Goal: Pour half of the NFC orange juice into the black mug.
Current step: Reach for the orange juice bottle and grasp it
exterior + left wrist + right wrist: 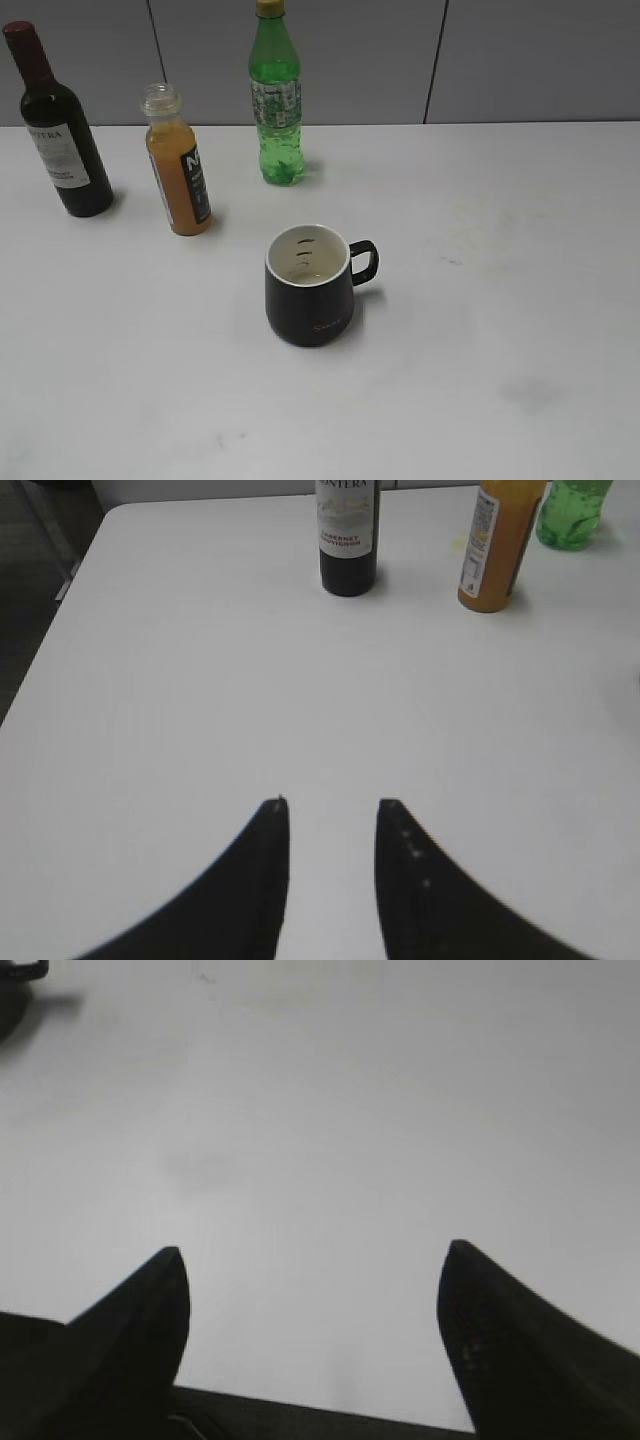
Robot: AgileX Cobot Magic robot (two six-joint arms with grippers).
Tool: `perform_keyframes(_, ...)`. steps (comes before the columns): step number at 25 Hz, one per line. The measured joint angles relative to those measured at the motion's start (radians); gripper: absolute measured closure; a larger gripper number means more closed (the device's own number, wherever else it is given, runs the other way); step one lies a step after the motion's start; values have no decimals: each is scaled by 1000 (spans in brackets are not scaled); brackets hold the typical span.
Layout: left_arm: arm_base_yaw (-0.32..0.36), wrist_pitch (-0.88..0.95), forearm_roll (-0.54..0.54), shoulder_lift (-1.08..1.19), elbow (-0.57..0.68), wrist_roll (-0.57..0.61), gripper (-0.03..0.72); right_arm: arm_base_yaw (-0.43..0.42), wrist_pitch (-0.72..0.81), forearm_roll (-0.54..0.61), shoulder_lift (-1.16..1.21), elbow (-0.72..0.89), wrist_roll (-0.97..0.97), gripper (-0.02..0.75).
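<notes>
1. The left gripper (332,805) hangs above bare white table (200,700), its two dark fingers (262,880) parted by a narrow gap with nothing between them.
2. Ahead of that gripper and off to its right stands the juice bottle (497,542), upright near the far edge of the table, well apart from the fingertips.
3. Straight ahead of the left gripper, just to the left of the juice bottle, stands a dark wine bottle (348,535) with a pale label.
4. Further right than the juice bottle, at the far corner of the left wrist view, is the base of a green soda bottle (572,515).
5. The right gripper (312,1250) is spread wide over plain table, holding nothing.
6. Far ahead of the right gripper and to its left, only a dark edge of the mug (15,990) shows at the corner of the view.
7. In the exterior view the mug (308,290) stands upright in the middle of the table, cream inside, handle pointing right.
8. The juice bottle (178,165) stands behind the mug and to its left, its wide neck uncapped, between the wine bottle (62,130) and the soda bottle (276,95).
9. Neither gripper shows in the exterior view.
</notes>
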Motion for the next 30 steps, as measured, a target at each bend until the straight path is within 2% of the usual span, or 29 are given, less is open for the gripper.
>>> perform_keyframes(8,0,0,0,0,0,0,451,-105,-3,0,-229,3,-28,150)
perform_keyframes(13,0,0,0,0,0,0,451,-153,-60,21,-315,42,-104,150)
perform_keyframes(17,0,0,0,0,0,0,451,-165,-57,62,-319,73,-128,150)
perform_keyframes(30,0,0,0,0,0,0,451,-166,-57,70,-319,74,-135,150)
